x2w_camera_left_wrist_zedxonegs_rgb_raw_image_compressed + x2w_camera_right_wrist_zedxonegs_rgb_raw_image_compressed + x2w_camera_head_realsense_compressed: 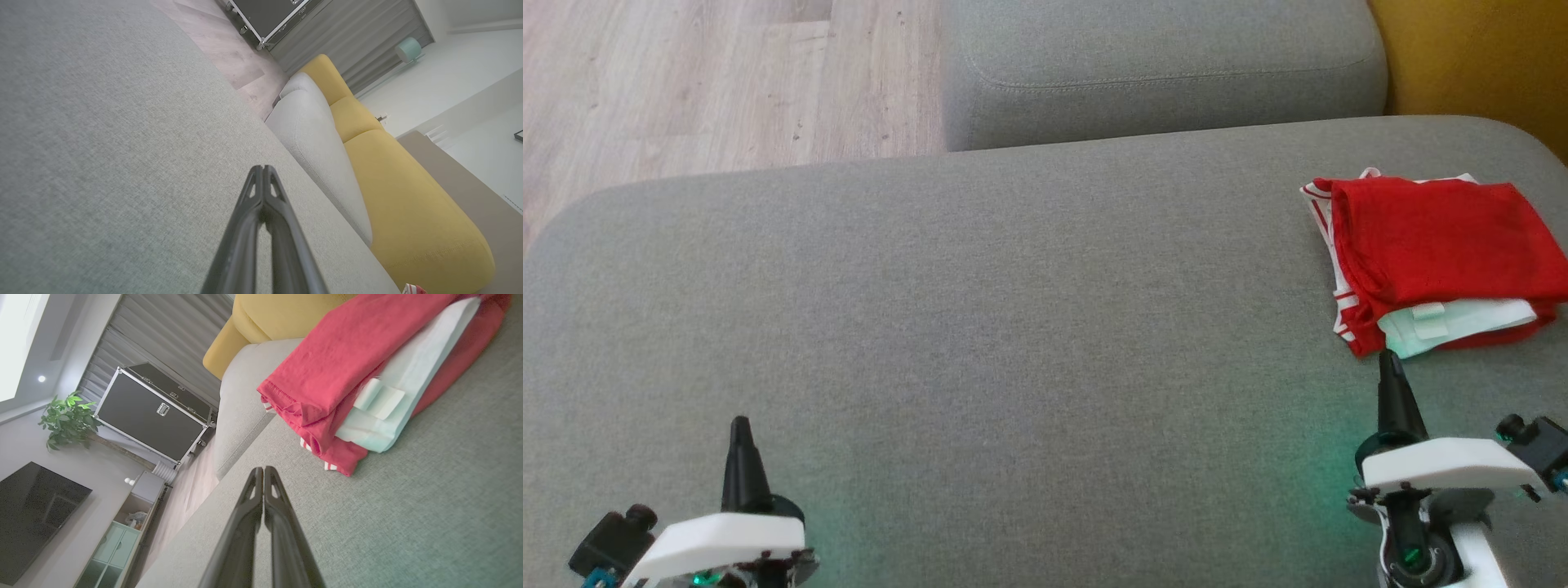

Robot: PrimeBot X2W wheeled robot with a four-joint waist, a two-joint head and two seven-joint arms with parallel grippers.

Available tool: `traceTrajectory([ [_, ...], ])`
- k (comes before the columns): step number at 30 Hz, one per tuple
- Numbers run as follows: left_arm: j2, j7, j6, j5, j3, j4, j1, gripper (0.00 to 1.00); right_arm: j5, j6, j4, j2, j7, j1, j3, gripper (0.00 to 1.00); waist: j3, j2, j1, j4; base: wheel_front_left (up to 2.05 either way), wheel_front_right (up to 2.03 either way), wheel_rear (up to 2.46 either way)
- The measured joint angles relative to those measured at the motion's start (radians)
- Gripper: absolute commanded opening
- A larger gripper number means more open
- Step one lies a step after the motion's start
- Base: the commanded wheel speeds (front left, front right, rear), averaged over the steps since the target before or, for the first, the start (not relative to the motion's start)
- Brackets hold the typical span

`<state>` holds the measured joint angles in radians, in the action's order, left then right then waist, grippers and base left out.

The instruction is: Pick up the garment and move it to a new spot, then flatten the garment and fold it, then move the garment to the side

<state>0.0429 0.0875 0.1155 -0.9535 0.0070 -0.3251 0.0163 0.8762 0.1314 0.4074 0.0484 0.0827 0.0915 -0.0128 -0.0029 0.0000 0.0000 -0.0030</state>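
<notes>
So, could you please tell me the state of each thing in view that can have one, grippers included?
Garment: folded, red and white, lying on the grey seat toward its right end.
Left gripper: shut, empty, over the seat.
Right gripper: shut, empty, tips just short of the garment.
Black case: lid closed.
Television: screen dark.

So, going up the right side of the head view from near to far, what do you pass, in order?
Nearest, the right gripper, shut → the folded red and white garment lying on the grey cushion → yellow upholstery in the far corner.
</notes>
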Motion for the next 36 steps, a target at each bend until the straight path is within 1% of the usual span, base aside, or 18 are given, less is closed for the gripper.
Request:
traceTrajectory([
  [34, 0.0, -0.097, 0.001, -0.325, 0.033, 0.02, 0.02, 0.0, 0.361, 0.0, -0.06, -0.001, -0.095, -0.001, -0.061, 0.0, 0.003, 0.0, 0.0, 0.001, 0.0, 0.0, 0.0],
  [36, 0.0, -0.105, 0.006, -0.343, 0.036, 0.021, 0.02, 0.0, 0.382, 0.0, -0.063, -0.001, -0.101, -0.001, -0.063, 0.0, 0.003, 0.0, 0.0, 0.002, 0.0, 0.0, 0.0],
])
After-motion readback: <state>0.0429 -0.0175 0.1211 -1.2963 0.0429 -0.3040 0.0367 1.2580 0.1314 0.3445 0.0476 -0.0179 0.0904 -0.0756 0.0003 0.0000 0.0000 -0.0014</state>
